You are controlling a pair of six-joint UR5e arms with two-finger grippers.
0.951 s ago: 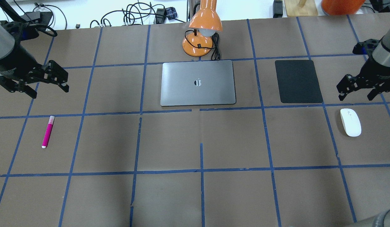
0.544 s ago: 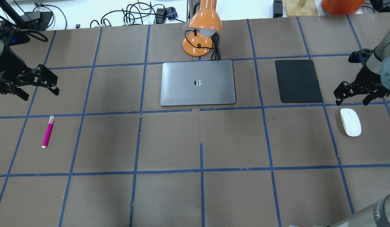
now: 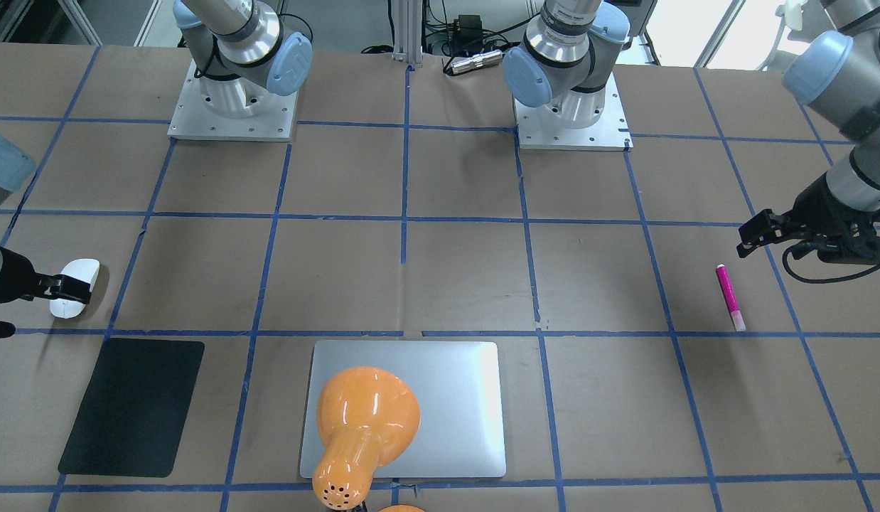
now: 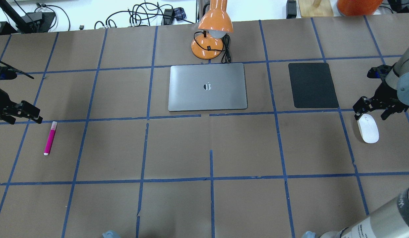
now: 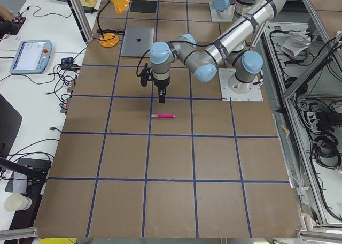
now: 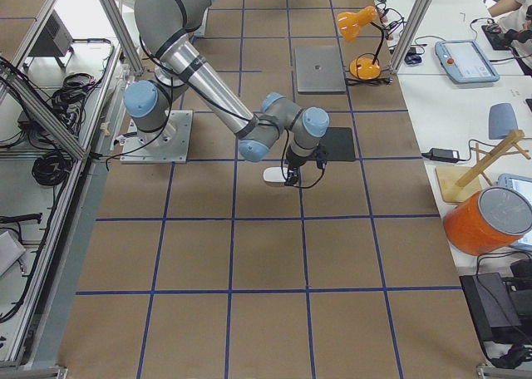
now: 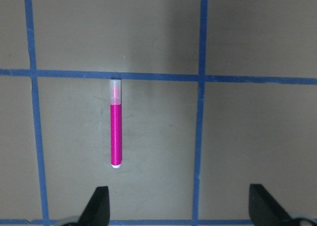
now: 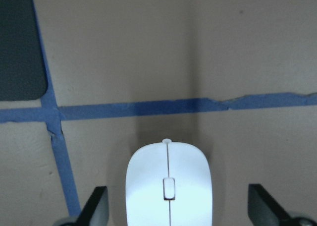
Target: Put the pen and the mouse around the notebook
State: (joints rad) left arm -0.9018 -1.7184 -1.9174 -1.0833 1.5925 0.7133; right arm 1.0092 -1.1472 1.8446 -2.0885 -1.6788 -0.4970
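Note:
The silver-grey notebook [image 4: 207, 87] lies closed at the table's far middle. On the table's left side lies the magenta pen [image 4: 50, 138], its pale cap pointing away from the robot. My left gripper [image 4: 22, 119] hovers open near the pen; in the left wrist view the pen [image 7: 115, 132] lies ahead of the open fingers [image 7: 99, 203], left of centre. The white mouse [image 4: 368, 129] rests at the right. My right gripper [image 4: 371, 115] is open over its far end, and the mouse [image 8: 168, 186] sits centred between the spread fingers without touching them.
An orange desk lamp [image 4: 212, 33] with a black cord stands just behind the notebook. A matte black mat [image 4: 313, 85] lies between the notebook and the mouse. Blue tape lines grid the brown table. The two arm bases [image 3: 234, 107] stand at the near edge.
Both arms have moved toward the robot's side and lower. The left gripper has closed in on the pen, and the right gripper has come over the mouse. Pen and mouse have not moved.

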